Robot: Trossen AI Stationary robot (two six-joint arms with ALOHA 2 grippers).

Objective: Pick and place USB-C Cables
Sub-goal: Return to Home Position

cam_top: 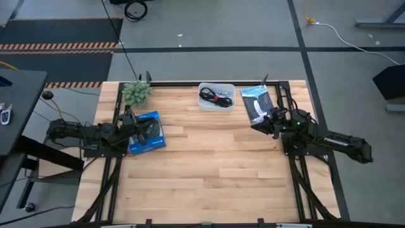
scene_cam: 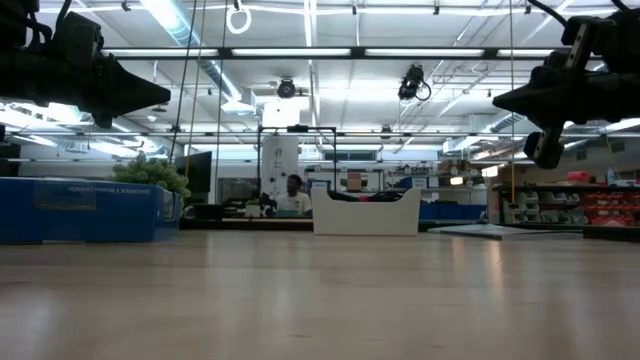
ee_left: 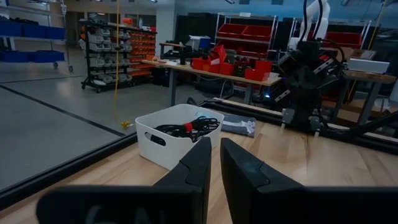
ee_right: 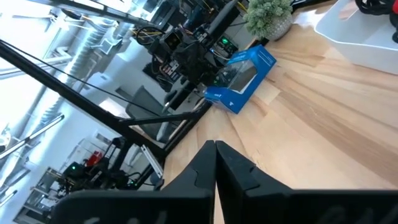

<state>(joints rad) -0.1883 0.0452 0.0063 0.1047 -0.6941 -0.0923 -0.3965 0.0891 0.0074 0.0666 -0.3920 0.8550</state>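
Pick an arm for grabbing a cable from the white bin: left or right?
Right, marginally. The right gripper sits nearer the white bin holding the cables; the left gripper waits over the blue box, farther away. The right is shut and the left only slightly open; both must open wider first.

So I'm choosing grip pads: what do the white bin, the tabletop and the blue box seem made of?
The white rectangular bin looks like smooth matte plastic: moulded rounded corners and a cut handle slot. The pale tabletop seems to be wood, with visible plank seams and grain. The blue box is probably printed cardboard with a glossy clear window, though that is less certain.
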